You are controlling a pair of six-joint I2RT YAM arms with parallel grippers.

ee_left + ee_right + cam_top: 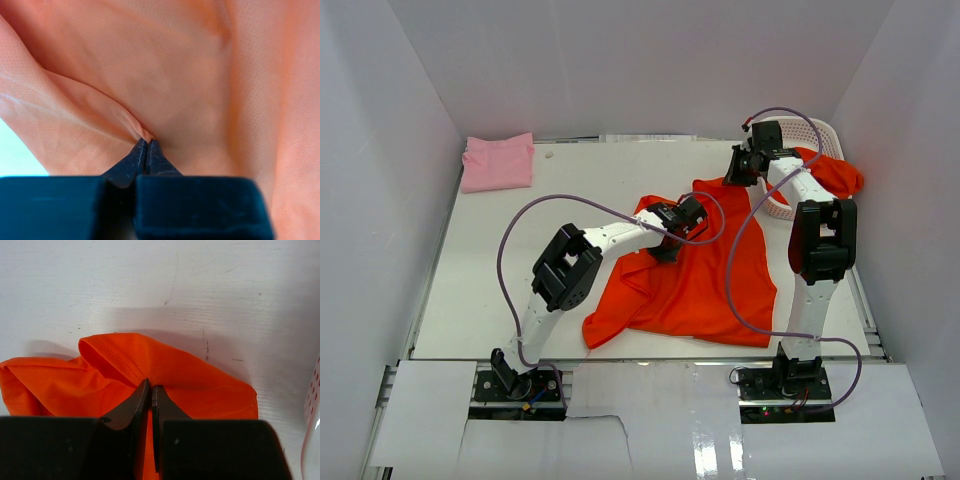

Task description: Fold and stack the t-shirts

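Lying mid-desk: a bright orange-red t-shirt of thin cloth (705,285), spread loosely and rumpled on the flat white desk (500,260) between the two arms, its near hem close to the desk's near edge.
Cloth up close: in the left wrist view the orange-red t-shirt (190,75) fills nearly the whole picture, with soft creases running towards the fingertips. In the right wrist view its far edge (190,375) is bunched into rolled folds, with bare desk (175,280) beyond.
Left tool: the left tool (667,250) (146,149) sits down on the left part of the shirt. Its jaws are pressed together, pinching a small pucker of the cloth at their tips.
Right tool: the right tool (733,178) (151,390) is at the shirt's far edge. Its jaws are all but closed, nipping the orange fabric between them.
Folded shirt: a light pink folded t-shirt (498,162) lies in the far left corner of the desk, well apart from the orange one.
Another shirt: a second orange-red cloth shirt (838,172) hangs over the rim of the basket at the far right.
Basket: a white plastic lattice basket (817,130) (312,405) stands just beside the right tool.
Cables: a purple cable (535,215) loops from each arm.
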